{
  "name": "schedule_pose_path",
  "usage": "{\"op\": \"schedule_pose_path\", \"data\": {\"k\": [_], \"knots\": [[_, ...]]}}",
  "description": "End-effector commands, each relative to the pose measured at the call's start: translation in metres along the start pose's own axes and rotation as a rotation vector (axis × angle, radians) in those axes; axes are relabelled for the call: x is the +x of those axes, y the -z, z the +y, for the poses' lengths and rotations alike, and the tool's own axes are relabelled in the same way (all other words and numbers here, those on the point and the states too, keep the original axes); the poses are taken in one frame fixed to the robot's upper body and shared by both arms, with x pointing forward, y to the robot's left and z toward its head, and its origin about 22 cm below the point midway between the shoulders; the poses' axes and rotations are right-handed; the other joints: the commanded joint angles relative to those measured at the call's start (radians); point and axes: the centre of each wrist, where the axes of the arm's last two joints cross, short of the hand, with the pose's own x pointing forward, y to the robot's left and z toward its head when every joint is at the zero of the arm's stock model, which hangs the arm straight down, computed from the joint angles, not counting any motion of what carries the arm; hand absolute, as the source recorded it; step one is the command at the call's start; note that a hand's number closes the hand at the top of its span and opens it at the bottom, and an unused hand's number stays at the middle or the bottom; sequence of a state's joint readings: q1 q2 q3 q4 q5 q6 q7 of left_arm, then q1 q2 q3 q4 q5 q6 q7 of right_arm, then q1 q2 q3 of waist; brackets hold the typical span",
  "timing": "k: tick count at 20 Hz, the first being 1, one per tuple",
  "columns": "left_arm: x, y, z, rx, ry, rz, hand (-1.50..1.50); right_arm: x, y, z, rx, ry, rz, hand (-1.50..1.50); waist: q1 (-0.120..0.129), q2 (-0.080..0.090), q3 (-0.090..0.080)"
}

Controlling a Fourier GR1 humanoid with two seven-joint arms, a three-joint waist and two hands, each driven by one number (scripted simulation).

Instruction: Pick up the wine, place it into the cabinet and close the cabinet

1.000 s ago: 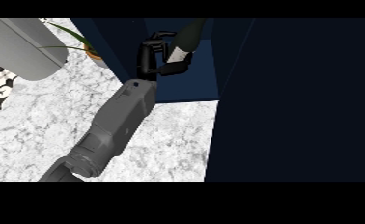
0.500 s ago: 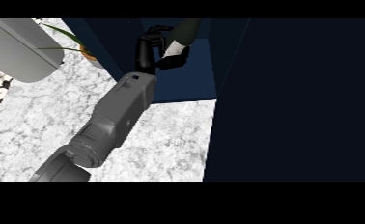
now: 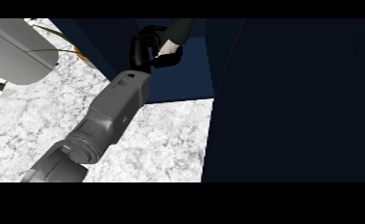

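Item: dark green glass wine bottle with a white label (image 3: 173,39), tilted, neck toward one o'clock, inside the open dark blue cabinet (image 3: 182,80) at twelve o'clock of the view. My black left hand (image 3: 147,49) grasps it, fingers curled round the body by the label. My grey forearm (image 3: 118,105) runs from seven o'clock up to the hand. The cabinet's dark blue door (image 3: 285,102) fills three o'clock. White speckled marble counter (image 3: 167,141) lies beneath at six o'clock. At ten o'clock: a pale grey rounded object (image 3: 25,49) and a green-leafed plant (image 3: 61,39). My right hand shows nowhere.
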State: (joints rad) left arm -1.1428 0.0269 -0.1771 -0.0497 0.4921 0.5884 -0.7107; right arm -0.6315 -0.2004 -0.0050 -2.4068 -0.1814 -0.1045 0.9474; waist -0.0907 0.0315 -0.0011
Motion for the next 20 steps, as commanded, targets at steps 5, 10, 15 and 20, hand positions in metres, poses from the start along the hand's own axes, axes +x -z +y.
{"op": "schedule_pose_path", "data": {"k": [5,10,15,20], "knots": [[0.002,-0.001,-0.005,0.037,-0.086,0.068,1.50,0.010,-0.003,-0.001,0.032,0.016,-0.029,-1.50,-0.018,0.008,-0.002],[-0.016,-0.017,-0.004,0.018,-0.236,0.140,1.50,0.007,-0.014,0.004,0.052,0.026,-0.017,-1.50,-0.027,0.005,-0.002],[-0.028,-0.026,0.001,-0.016,-0.314,0.208,1.50,0.000,-0.003,0.001,0.052,0.034,-0.014,-1.50,-0.021,0.008,-0.001],[-0.047,-0.041,0.008,0.004,-0.359,0.197,1.50,-0.001,-0.002,0.006,0.069,0.036,-0.010,-1.50,-0.052,0.006,-0.003]]}}
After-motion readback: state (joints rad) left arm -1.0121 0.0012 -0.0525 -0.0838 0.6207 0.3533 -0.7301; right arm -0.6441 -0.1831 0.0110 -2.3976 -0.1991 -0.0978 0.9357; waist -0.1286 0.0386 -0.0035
